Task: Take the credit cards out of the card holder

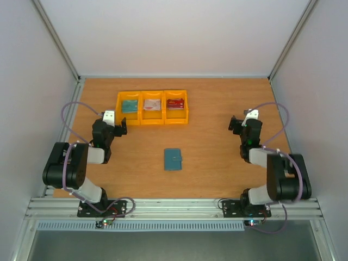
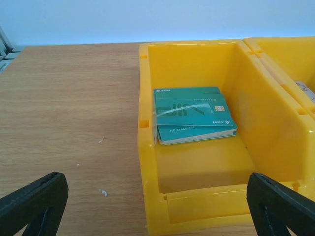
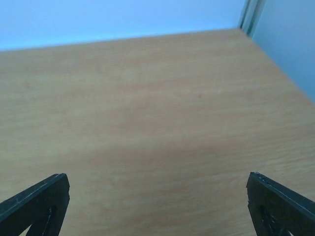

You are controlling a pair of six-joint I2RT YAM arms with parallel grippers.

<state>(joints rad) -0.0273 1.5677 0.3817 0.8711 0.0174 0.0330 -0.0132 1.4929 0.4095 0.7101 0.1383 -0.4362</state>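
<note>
The card holder, a flat teal wallet, lies folded shut on the middle of the wooden table, so its inside is hidden. Stacks of credit cards lie in three yellow bins at the back: teal cards, whitish cards and red cards. My left gripper hovers open just in front of the left bin, well left of and behind the holder. In the left wrist view the teal cards lie ahead of the left gripper, which holds nothing. My right gripper stands open over bare table, far right of the holder.
The three yellow bins stand side by side at the back centre-left; the left bin's wall is close before my left fingers. White enclosure walls ring the table on three sides.
</note>
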